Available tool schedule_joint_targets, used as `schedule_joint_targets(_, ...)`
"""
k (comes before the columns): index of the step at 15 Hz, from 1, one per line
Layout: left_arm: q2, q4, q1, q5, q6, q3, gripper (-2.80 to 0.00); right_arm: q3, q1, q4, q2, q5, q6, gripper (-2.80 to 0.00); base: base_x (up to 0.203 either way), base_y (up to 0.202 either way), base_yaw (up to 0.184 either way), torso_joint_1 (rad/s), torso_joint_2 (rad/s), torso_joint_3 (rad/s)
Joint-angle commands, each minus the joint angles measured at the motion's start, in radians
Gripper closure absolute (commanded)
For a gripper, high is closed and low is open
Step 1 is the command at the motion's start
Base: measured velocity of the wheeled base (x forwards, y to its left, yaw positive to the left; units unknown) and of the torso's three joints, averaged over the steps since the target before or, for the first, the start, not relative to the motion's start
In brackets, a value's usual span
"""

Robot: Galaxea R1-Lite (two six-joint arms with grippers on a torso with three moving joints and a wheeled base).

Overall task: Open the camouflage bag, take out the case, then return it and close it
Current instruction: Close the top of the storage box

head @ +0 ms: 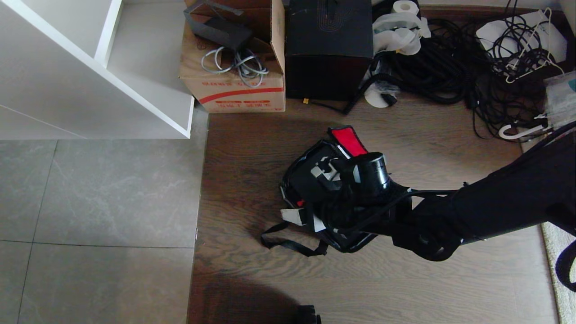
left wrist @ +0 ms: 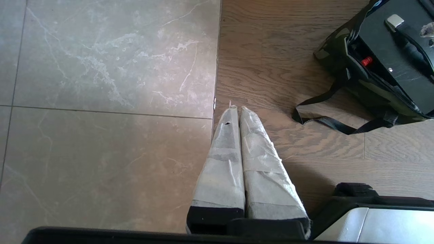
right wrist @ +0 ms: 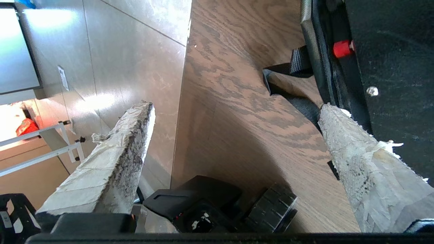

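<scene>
The camouflage bag [head: 315, 193] lies open on the wood floor, its red-lined lid [head: 348, 140] folded back. Inside it rests the black case [head: 310, 180], also seen in the left wrist view as the case [left wrist: 400, 61] with a small red knob [left wrist: 366, 61]. My right gripper [head: 306, 219] hangs open at the bag's near-left corner. In the right wrist view the right gripper [right wrist: 237, 106] has one finger beside the bag's rim [right wrist: 317, 67] next to the case [right wrist: 396, 67] and the other out over the floor. Nothing is between the fingers. My left gripper [left wrist: 235, 108] is parked, shut, over the floor seam.
A black strap [head: 288, 243] trails from the bag across the floor. Behind it stand a cardboard box [head: 234, 85], a larger black cube box [head: 328, 49] and a tangle of cables [head: 450, 67]. A white shelf unit [head: 90, 67] is at the far left. The robot's base wheel [right wrist: 271, 210] is near.
</scene>
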Motion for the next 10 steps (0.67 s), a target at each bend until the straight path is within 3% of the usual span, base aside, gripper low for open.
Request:
schedule_joint_targets(1,0.0,0.0,0.0,0.0,0.001,0.0,0.0,0.01,0.001,-0.002,-0.006,0.001,0.0,-2.8,0.0,0.0,0.0,0.002,0.0,-0.033)
schedule_joint_targets(10,0.0,0.0,0.0,0.0,-0.001,0.0,0.0,0.012,0.001,-0.004,-0.019,0.013,-0.001,-2.8,0.0,0.0,0.0,0.003,0.0,-0.172)
